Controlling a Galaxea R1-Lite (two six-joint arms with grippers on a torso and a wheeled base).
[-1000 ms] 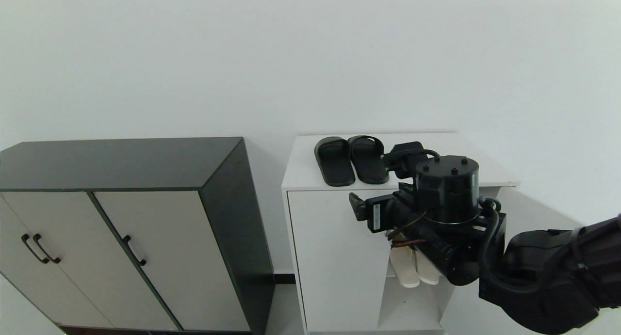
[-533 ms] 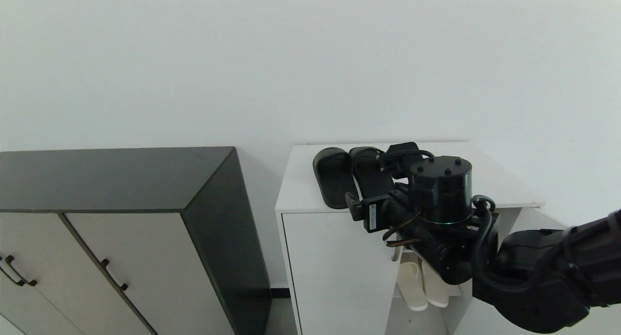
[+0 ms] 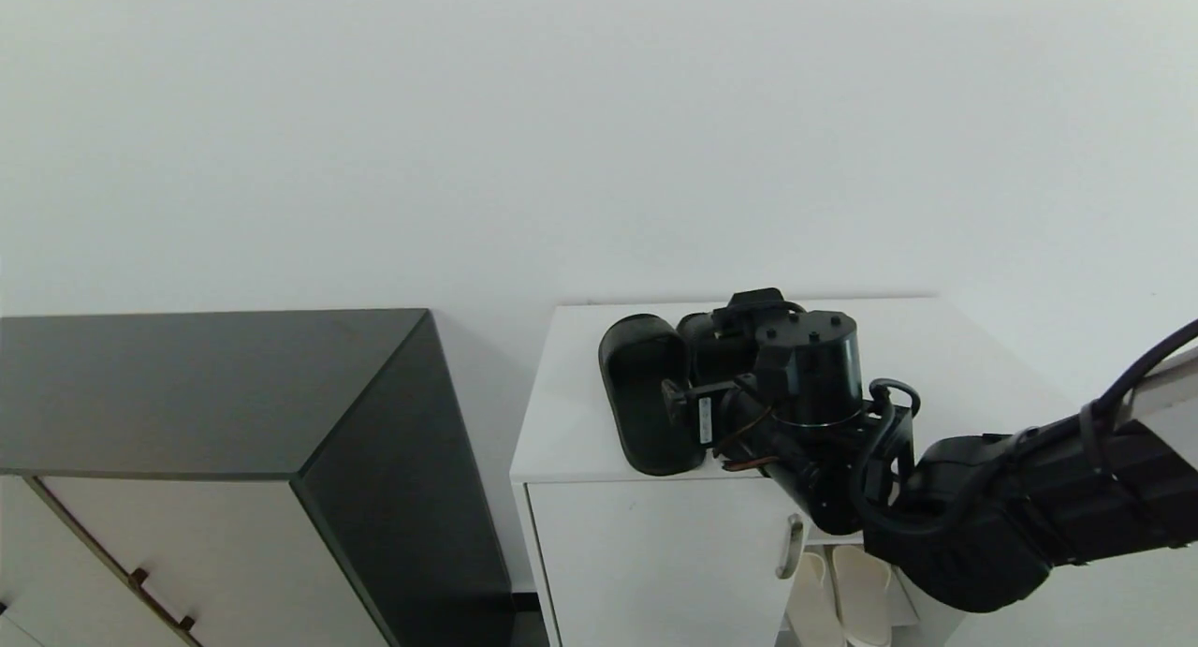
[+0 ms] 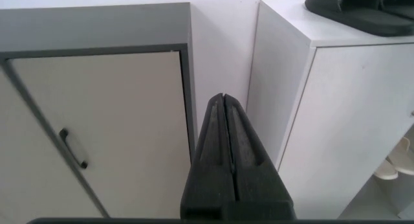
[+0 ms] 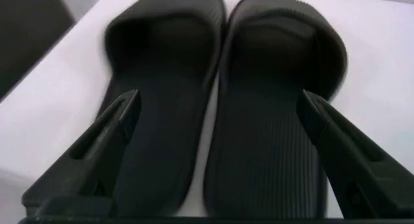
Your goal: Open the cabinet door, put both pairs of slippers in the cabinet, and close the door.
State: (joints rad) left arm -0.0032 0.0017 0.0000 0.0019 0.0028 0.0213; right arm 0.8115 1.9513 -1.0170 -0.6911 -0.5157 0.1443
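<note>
Head cam: high, fwd/down on white cabinet [image 3: 955,366]. R wrist: close over black slippers [image 5: 272,153]. L wrist: low, cabinet front.

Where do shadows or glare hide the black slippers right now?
Head view: even light, no glare; black slippers stand out on the white cabinet top. Right wrist view: under the straps lies deep shadow; the footbeds are lit.

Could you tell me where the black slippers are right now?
Head view: black slippers lie atop the white cabinet, centre-right, just before the open right end effector.
</note>
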